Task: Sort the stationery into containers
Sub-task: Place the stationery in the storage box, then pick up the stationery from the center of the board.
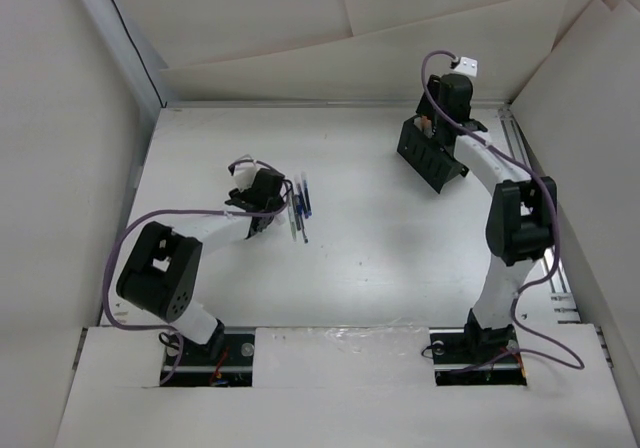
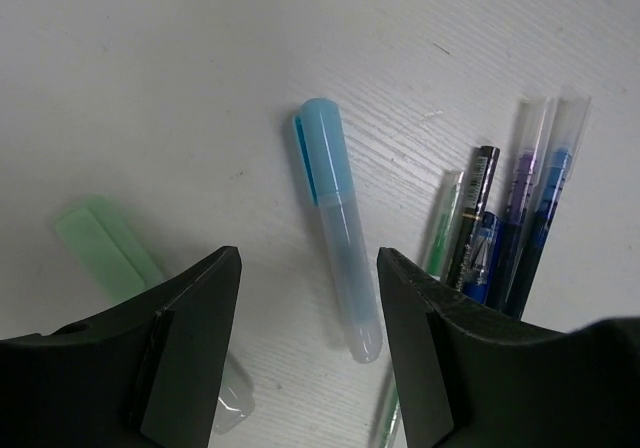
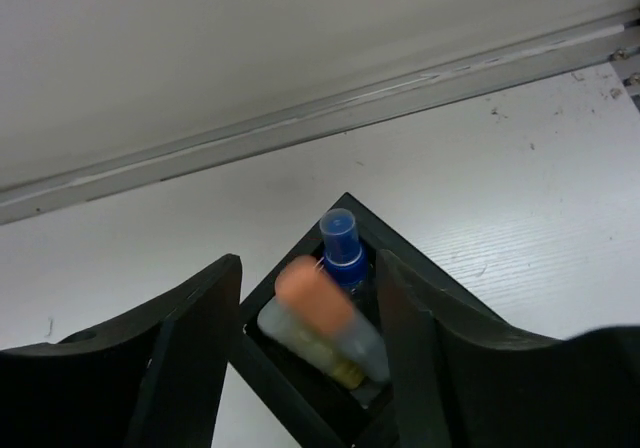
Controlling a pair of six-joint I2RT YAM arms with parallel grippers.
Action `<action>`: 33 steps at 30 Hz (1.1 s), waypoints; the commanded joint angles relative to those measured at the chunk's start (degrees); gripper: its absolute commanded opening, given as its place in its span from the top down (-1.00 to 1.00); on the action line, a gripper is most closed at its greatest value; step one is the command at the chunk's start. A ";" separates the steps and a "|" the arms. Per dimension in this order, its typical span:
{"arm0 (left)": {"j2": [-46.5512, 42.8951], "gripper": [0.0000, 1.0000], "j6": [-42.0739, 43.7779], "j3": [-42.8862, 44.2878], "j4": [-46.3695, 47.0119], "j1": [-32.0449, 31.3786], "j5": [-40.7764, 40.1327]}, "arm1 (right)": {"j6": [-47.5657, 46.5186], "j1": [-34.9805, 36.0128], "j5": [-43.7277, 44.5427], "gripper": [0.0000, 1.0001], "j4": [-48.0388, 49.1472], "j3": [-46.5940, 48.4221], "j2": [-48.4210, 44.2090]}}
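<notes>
Hovering above the table (image 2: 150,88), my left gripper (image 2: 308,268) is spread wide around a light-blue pen (image 2: 335,218) — my right gripper (image 3: 308,268), released too, hangs over the black organizer (image 1: 428,156) holding an orange-capped marker (image 3: 315,303).

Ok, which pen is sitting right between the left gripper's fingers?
The light blue capped pen, lying alone in the open gap of the left gripper. The green piece lies outside one finger, the bunched pens outside the other.
</notes>
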 commanded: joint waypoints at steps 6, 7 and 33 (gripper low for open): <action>1.22 -0.05 -2.34 3.42 0.37 0.02 -0.64 | 1.17 0.78 0.69 -0.54 1.94 -2.60 -8.42; 1.92 -0.05 -2.34 3.42 0.37 0.02 -0.64 | 1.69 0.78 -0.02 -0.54 1.94 -3.92 -9.65; 6.77 1.00 -3.40 5.70 -0.07 -2.61 0.50 | 8.29 11.68 -26.29 -0.58 1.94 -23.79 -25.93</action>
